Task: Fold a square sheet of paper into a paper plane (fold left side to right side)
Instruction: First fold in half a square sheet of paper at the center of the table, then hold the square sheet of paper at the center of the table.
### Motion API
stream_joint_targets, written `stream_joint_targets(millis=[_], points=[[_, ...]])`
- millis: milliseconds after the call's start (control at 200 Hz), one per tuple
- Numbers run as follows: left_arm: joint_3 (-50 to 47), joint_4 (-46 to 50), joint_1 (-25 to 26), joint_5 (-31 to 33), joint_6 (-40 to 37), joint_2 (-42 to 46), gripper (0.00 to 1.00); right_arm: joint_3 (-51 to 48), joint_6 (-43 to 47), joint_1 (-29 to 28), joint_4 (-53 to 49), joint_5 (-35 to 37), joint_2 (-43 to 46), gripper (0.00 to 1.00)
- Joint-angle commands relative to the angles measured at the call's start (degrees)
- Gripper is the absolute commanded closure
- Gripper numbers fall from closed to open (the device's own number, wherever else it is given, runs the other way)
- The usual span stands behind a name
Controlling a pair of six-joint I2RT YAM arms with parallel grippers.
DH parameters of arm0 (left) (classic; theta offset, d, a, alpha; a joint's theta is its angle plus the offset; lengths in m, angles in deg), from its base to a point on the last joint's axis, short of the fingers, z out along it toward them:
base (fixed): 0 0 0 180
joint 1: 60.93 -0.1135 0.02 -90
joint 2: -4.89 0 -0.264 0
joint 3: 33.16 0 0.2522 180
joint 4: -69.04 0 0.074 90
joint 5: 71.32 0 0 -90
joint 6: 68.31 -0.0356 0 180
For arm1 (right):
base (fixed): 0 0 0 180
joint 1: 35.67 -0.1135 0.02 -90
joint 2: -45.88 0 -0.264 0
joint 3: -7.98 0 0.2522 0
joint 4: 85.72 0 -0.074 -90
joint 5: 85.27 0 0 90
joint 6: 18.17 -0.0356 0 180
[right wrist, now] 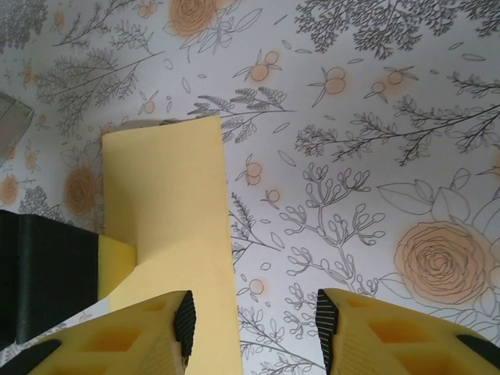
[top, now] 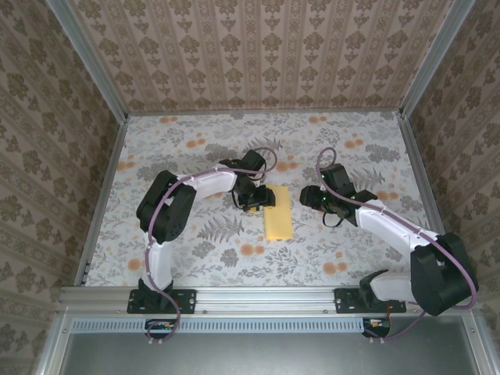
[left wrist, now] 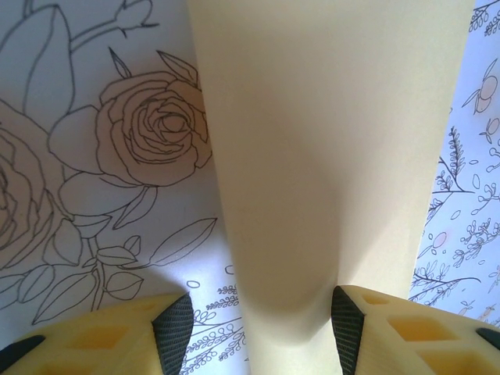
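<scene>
Yellow matte paper sheet, plain, lies as a narrow upright rectangle on the flower-print cloth, between the two grippers.

Left gripper: sits at the sheet's far left corner. In its wrist view the yellow fingers with black pads stand apart. The paper runs straight ahead from the gap and fills all but the left of it, narrowing and shadowed right at the tips. The pads do not squeeze it. Cloth shows to either side of the strip.

Right gripper: just beside the sheet's right edge, near the far end. In its wrist view the fingers are spread, with paper in the left of the gap and bare cloth in the rest. The paper lies ahead and to the left, its long edge passing by the left pad. One finger of the left gripper meets the sheet's far side.
</scene>
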Motion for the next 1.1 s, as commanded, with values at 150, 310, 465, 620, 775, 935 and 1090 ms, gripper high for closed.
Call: stream_joint_targets(millis=[150,310,465,620,775,935,1090], points=[[-1.3,-4.8,3.3,-0.6,-1.1,-6.8,0.45,-0.6,-0.1,0.2,2.6,-9.0,-4.0,0.6],[-1.3,-4.8,3.3,-0.5,-1.1,-6.8,0.45,1.1,-1.4,-0.6,5.8,-17.1,-10.9,0.77],[-1.2,-4.7,3.3,-0.5,-1.1,-6.8,0.44,3.5,-2.0,-2.8,6.2,-18.0,-16.4,0.87],[-1.3,-4.9,3.4,-0.5,-1.0,-6.8,0.45,4.5,-2.5,-3.8,6.6,-17.5,-19.1,0.87],[-1.3,-4.8,3.4,-0.5,-1.1,-6.8,0.45,5.3,-2.4,-4.5,6.1,-17.3,-20.8,0.87],[-1.5,-4.8,3.4,-0.5,-1.1,-6.8,0.45,5.9,-1.9,-4.6,3.7,-15.5,-22.0,0.87],[-1.4,-4.8,3.4,-0.5,-1.2,-6.5,0.45,6.2,-1.4,-4.6,1.5,-14.0,-23.0,0.87]])
